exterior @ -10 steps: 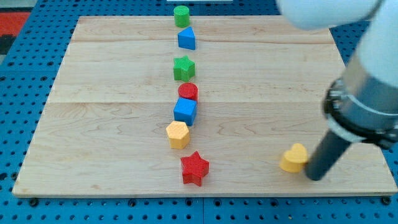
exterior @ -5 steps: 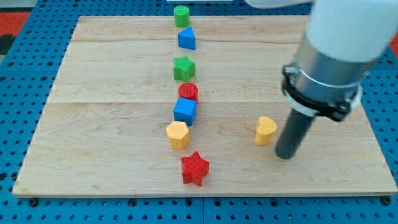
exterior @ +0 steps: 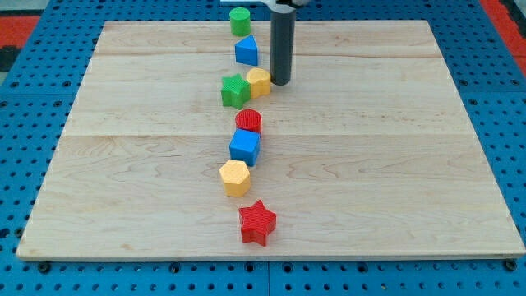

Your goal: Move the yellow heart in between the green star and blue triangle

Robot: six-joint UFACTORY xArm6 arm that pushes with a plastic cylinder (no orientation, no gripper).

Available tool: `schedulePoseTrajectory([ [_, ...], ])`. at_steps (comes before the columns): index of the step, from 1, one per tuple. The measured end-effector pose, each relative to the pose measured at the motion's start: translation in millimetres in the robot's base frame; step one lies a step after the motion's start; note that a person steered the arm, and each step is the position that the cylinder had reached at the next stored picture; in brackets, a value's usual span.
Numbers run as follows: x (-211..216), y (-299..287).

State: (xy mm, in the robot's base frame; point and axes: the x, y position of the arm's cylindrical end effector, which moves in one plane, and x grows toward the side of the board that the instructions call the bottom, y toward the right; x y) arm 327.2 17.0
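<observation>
**Q:** When this was snapped, where was the rod sitting?

**A:** No hand on this rig, just my tip [exterior: 280, 81], so nothing was gripped. It sat right against the yellow heart [exterior: 258, 82] on the view's right side. The heart touched the green star [exterior: 235, 90] at its left, with the blue triangle [exterior: 246, 51] just above.

**Q:** And the rest of the bench [exterior: 394, 164]?

**A:** Green cylinder [exterior: 240, 20] up top. Below the star ran a red cylinder [exterior: 248, 122], blue cube [exterior: 245, 146], yellow hexagon [exterior: 235, 177] and red star [exterior: 257, 222].
</observation>
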Motion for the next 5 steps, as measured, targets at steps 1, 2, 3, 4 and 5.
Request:
schedulePoseTrajectory([
  [1, 9, 4],
  [2, 35, 20],
  [3, 30, -1],
  [4, 6, -9],
  [5, -13, -22],
])
